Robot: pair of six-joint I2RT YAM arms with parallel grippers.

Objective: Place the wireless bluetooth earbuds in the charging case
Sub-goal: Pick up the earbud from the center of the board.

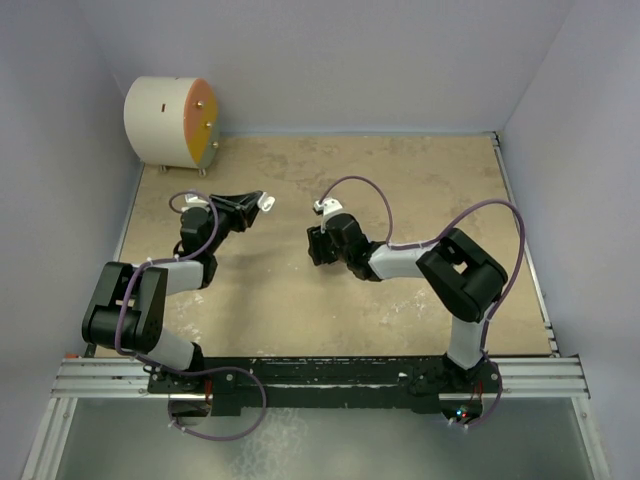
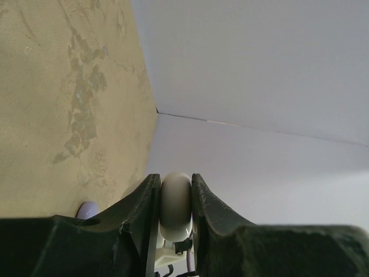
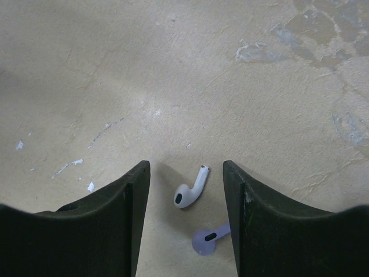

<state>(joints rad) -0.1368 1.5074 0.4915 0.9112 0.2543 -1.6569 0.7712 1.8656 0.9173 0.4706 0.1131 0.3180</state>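
Pinching edge-on, the left gripper [image 2: 174,183] clamps the smooth, off-white, round-rimmed charging case [image 2: 174,210] between matte black fingers [image 2: 138,213], turned sideways toward the pale wall corner [image 2: 157,111]. The right gripper [image 3: 185,168] hangs half-spread, holding nothing, above the mottled, scuffed beige tabletop [image 3: 86,86]. Between its tapered fingers two glossy stemmed buds lie apart: a white plastic earbud [image 3: 190,190] and, nearer the camera, a pale lilac earbud [image 3: 207,238] partly hidden by one finger.
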